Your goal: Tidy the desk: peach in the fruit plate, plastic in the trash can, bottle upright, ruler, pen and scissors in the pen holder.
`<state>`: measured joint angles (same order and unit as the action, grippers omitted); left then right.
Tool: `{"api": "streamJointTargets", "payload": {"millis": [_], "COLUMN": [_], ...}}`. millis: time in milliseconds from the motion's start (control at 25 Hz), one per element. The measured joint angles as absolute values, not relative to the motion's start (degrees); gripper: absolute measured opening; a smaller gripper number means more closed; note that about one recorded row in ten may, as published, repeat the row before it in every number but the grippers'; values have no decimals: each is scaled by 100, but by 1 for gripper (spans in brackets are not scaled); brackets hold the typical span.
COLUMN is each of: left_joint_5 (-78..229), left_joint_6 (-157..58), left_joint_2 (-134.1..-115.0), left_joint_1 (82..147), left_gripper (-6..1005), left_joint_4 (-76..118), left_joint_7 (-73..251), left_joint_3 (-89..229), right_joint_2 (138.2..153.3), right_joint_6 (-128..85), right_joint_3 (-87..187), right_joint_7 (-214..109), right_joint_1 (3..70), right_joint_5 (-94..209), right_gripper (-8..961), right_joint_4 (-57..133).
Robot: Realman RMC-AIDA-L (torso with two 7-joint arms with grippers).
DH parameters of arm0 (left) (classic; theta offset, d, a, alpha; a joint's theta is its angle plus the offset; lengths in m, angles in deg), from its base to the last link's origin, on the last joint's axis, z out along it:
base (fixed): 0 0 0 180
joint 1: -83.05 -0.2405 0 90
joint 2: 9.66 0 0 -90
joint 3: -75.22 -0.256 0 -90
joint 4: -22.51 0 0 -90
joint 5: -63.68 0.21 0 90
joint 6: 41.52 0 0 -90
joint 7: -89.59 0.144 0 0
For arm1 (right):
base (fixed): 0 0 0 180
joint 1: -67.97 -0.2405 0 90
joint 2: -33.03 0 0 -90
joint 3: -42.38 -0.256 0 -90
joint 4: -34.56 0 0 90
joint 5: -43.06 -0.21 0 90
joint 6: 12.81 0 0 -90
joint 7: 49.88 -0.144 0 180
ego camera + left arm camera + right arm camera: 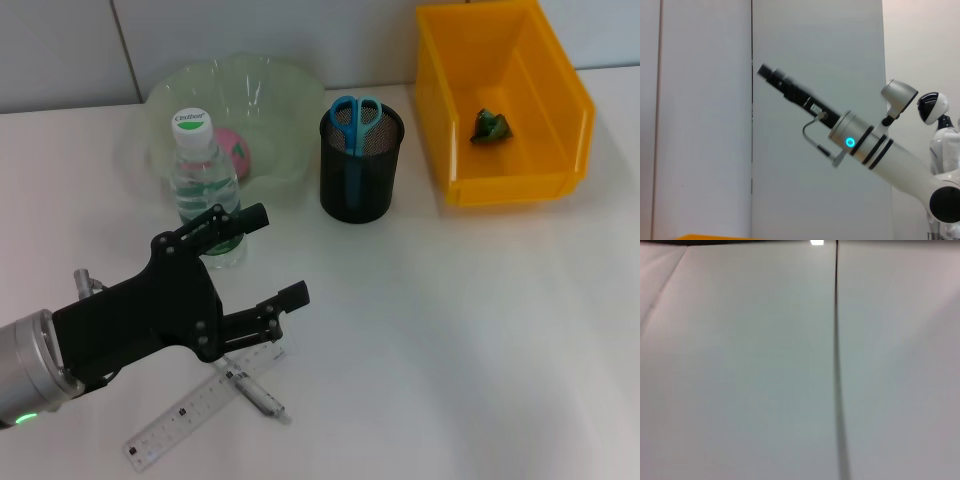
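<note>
yellow trash can (575, 100) far right, green plastic (491, 125) already inside. pale green fruit plate (290, 100) far left, pink peach (238, 150) in it. my left gripper (272, 258) hangs over the near-left desk, fingers spread wide, holding nothing; one finger crosses in front of the bottle, the other sits above the ruler's far end. right gripper isn't in the head view; the left wrist view only shows an arm (860, 145) up against the wall, so can't tell its fingers. bottle (205, 185) upright just in front of the plate. black mesh pen holder (360, 175) center-far, blue scissors (355, 120) in it. clear ruler (200, 405) lies flat near-left, with the pen (255, 390) lying across it, touching. my guess: ruler and pen remain. ruler looks thin, stiff, light, slippery, flat on the table, so pinch across its narrow width near the far end. pen is light and rolls; grab mid-barrel.
</note>
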<state>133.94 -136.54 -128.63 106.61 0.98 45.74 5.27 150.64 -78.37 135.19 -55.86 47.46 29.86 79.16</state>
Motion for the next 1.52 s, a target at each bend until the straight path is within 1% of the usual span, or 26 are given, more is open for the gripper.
{"api": "streamJointTargets", "payload": {"millis": [40,160,200,240,280,360,400,440,560,600,760,1040,1160,1360,1400,1520], "left_joint_5": [13393,13384,13376,13376,13374,13374,13376,13382,13385,13383,13420,13894,14491,15058,15377,15616], "left_joint_6": [-13671,-13713,-13736,-13736,-13740,-13725,-13720,-13717,-13716,-13713,-13616,-13359,-13179,-13045,-13020,-13022], "left_joint_2": [-12861,-12853,-12842,-12842,-12838,-12820,-12817,-12814,-12799,-12789,-12785,-12776,-12785,-12808,-12816,-12818], "left_joint_1": [10657,10649,10650,10650,10655,10666,10667,10666,10651,10648,10672,10638,10569,10512,10504,10511], "left_gripper": [779,861,861,861,861,861,861,861,861,861,861,861,862,862,862,862], "left_joint_4": [98,91,65,65,52,47,44,26,-47,-107,-247,-842,-1701,-2519,-2999,-3412], "left_joint_7": [4542,4353,4210,4210,4129,4016,3992,3952,3771,3635,3413,2762,1713,707,-61,-772], "left_joint_3": [526,525,525,525,525,531,535,545,583,599,574,590,582,524,499,421], "right_joint_2": [15064,14965,14922,14909,14909,14889,14864,14864,14801,14775,14762,14665,14644,14633,14631,14631], "right_joint_6": [-7837,-7678,-7970,-8194,-8194,-8524,-8841,-8841,-9415,-9892,-10533,-11052,-11174,-11209,-11216,-11212], "right_joint_3": [13519,12935,12532,12350,12350,12018,11640,11640,11015,10633,10104,9261,8849,8536,8309,8169], "right_joint_7": [-5586,-8345,-9872,-10511,-10511,-11407,-12249,-12249,-13154,-13414,-13479,-13623,-13437,-13358,-13243,-13119], "right_joint_1": [4746,4802,4786,4786,4786,4815,4862,4862,4874,4890,4973,5029,5090,5152,5197,5217], "right_joint_5": [2986,4899,6132,6766,6766,7718,8744,8744,10127,10847,11702,13518,14080,14140,14152,14158], "right_gripper": [750,750,750,750,750,750,750,750,751,751,751,751,751,750,750,749], "right_joint_4": [7916,7857,7724,7677,7677,7653,7662,7662,7605,7557,7536,7534,7532,7547,7561,7565]}}
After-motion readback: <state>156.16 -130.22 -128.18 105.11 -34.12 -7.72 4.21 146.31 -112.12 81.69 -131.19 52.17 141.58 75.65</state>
